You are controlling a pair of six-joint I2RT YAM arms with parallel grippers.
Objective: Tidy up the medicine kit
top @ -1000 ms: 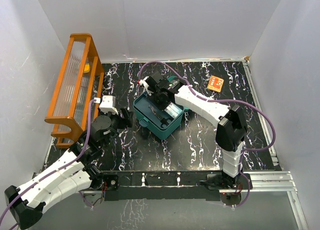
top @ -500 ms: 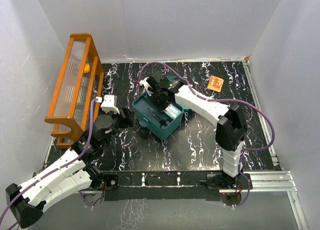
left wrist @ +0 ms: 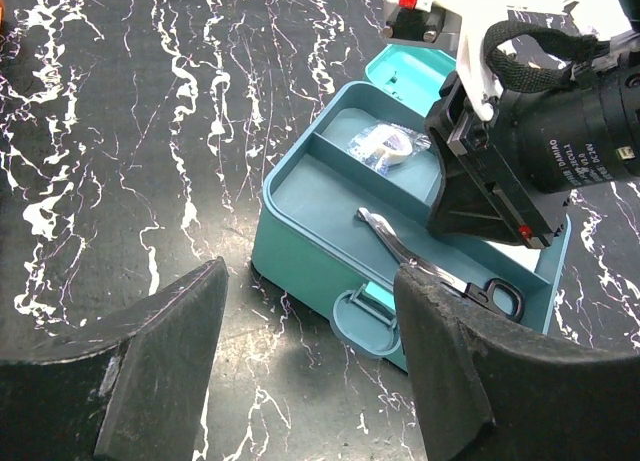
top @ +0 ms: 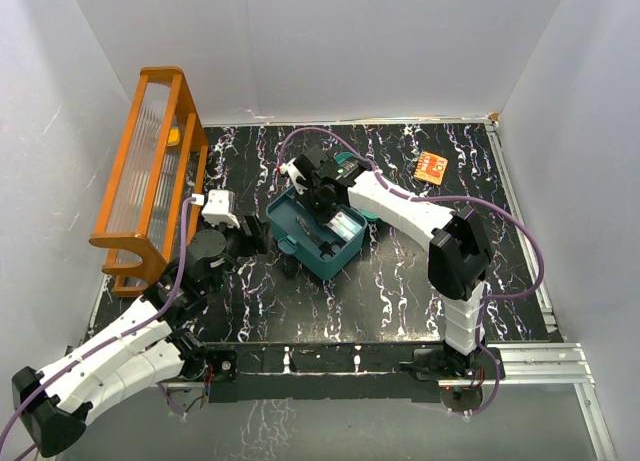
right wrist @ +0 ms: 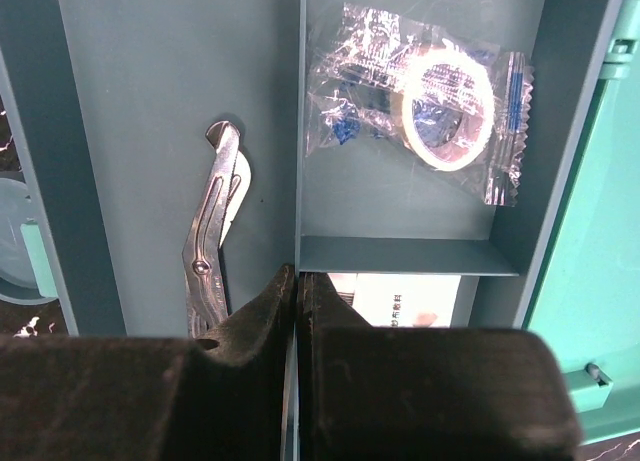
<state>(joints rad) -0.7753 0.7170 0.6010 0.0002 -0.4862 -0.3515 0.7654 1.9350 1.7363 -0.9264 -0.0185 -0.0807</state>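
Note:
The teal medicine kit (top: 285, 228) stands open in the middle of the table, its lid (left wrist: 410, 69) hinged back. Its three-compartment tray (right wrist: 150, 131) holds metal scissors (right wrist: 212, 231), a bagged tape roll (right wrist: 448, 99) and a white packet (right wrist: 400, 299). My right gripper (right wrist: 298, 276) is over the kit (top: 322, 203), shut on the tray's upright divider wall. My left gripper (left wrist: 310, 281) is open and empty, well above the table at the kit's near-left side (top: 268, 253), without touching it.
An orange wooden rack (top: 150, 171) stands along the left wall. A small orange packet (top: 431, 167) lies at the far right of the table. White walls close in the table on three sides.
My right gripper has stayed shut on the tray divider, and the kit has stayed in place. The left arm has barely moved.

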